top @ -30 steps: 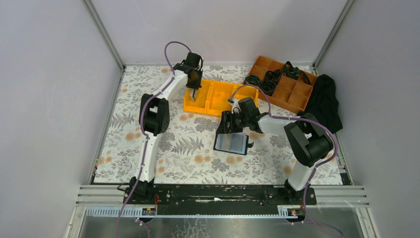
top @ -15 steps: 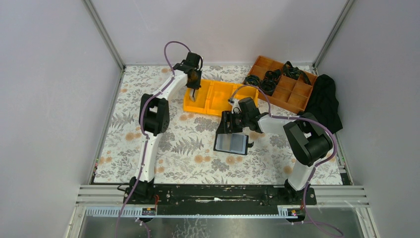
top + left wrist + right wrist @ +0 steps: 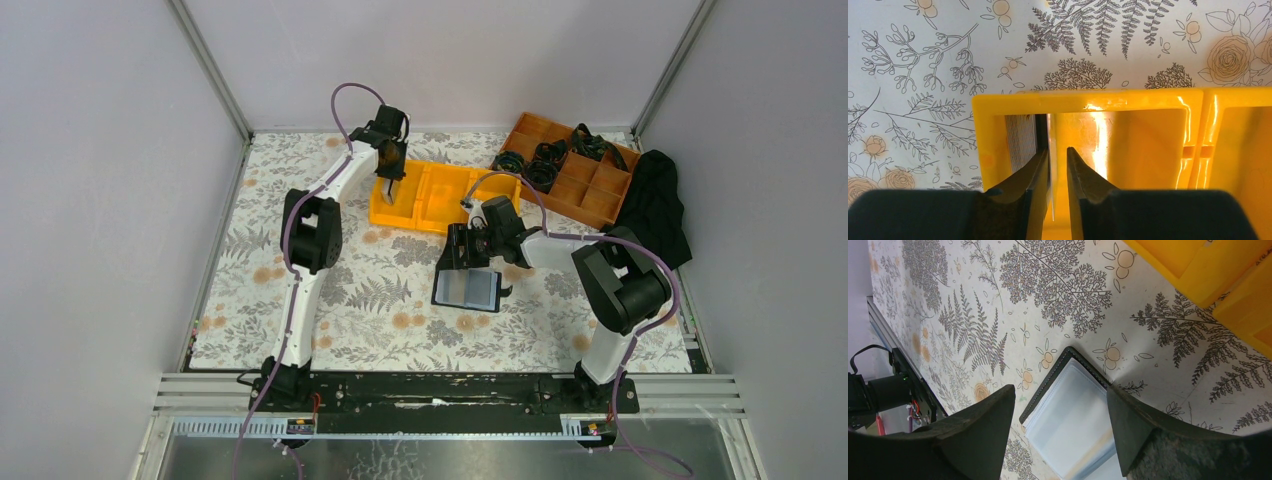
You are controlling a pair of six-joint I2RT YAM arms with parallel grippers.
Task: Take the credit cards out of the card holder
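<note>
The black card holder [image 3: 467,288] lies open on the floral table, its clear sleeves facing up; it also shows in the right wrist view [image 3: 1083,425]. My right gripper [image 3: 470,250] [image 3: 1060,390] is wide open just above it, a finger on each side of the sleeves, touching nothing. My left gripper [image 3: 389,173] [image 3: 1058,152] reaches into the left compartment of the yellow bin [image 3: 445,195] [image 3: 1088,100]. A thin pale card [image 3: 1050,135] stands edge-on between its fingers, against the left one, with a gap to the right one. A striped grey card [image 3: 1020,142] leans on the bin's left wall.
An orange compartment tray [image 3: 570,170] with black cable coils sits at the back right. A black cloth [image 3: 655,205] lies by the right wall. Grey walls close in the table on three sides.
</note>
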